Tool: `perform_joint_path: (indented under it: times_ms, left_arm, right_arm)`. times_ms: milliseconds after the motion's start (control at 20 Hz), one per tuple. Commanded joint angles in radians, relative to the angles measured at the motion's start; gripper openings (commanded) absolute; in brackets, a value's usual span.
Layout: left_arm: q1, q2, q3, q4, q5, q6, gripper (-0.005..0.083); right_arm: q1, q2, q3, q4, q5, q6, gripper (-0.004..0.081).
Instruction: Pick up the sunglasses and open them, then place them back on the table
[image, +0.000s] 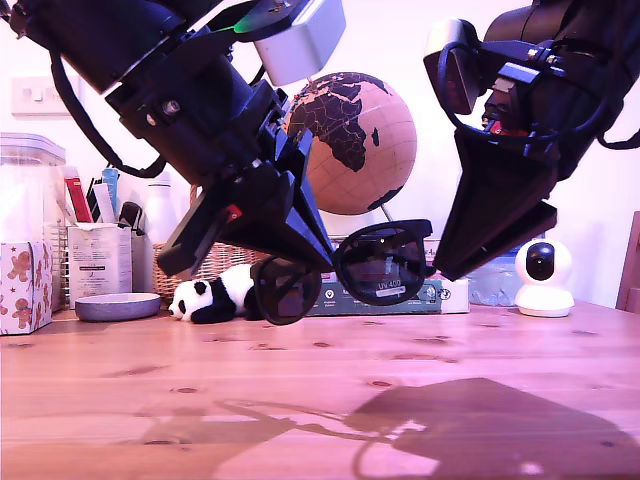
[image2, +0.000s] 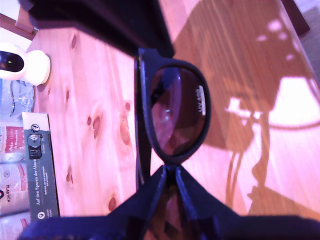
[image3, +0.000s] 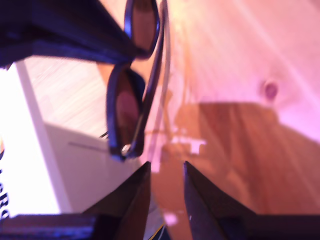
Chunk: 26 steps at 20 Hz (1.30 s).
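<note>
The black sunglasses (image: 385, 262) hang in the air above the wooden table (image: 320, 410), with a white sticker on the lens toward the exterior view's right. My first gripper (image: 318, 262), on the arm at the exterior view's left, is shut on their bridge (image2: 170, 172). The stickered lens (image2: 177, 110) stretches away beyond it. My second gripper (image: 445, 270) comes down from the exterior view's right, its tip just beside the frame's end. Its fingers (image3: 142, 190) stand a narrow gap apart with nothing seen between them, and the sunglasses (image3: 125, 110) lie edge-on just ahead.
Along the back of the table stand a globe (image: 350, 140), a toy panda (image: 215, 295), a flat book (image: 440, 293), a white camera (image: 543, 277), a grey bowl (image: 117, 306), a wicker basket and boxes at the exterior view's left. Arm shadows fall on the near planks.
</note>
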Motion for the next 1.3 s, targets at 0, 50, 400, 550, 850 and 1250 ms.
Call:
perform_joint_path:
  times_ms: [0, 50, 400, 550, 850, 1250]
  left_arm:
    - [-0.003, 0.011, -0.006, 0.006, 0.002, 0.0, -0.0021]
    - [-0.003, 0.011, -0.006, 0.007, 0.002, 0.0, -0.0021]
    - [-0.004, 0.011, -0.006, 0.011, 0.003, 0.0, -0.0021]
    - [-0.01, 0.01, -0.006, 0.012, 0.003, 0.0, -0.0021]
    - [-0.01, 0.01, -0.006, 0.033, 0.002, 0.0, -0.0021]
    - [-0.032, 0.008, -0.006, 0.034, 0.002, 0.0, -0.002]
  right_arm:
    - [0.005, -0.009, -0.009, -0.007, -0.004, -0.006, 0.0176]
    - [0.005, -0.009, -0.009, -0.013, -0.003, -0.006, 0.0177]
    - [0.012, -0.008, -0.009, 0.053, 0.0, -0.006, 0.0176]
    - [0.012, -0.006, -0.009, 0.068, 0.01, -0.006, 0.0176]
    - [0.022, -0.003, -0.009, 0.095, 0.04, -0.006, 0.0176]
    - [0.023, 0.001, -0.009, 0.156, 0.097, -0.006, 0.0174]
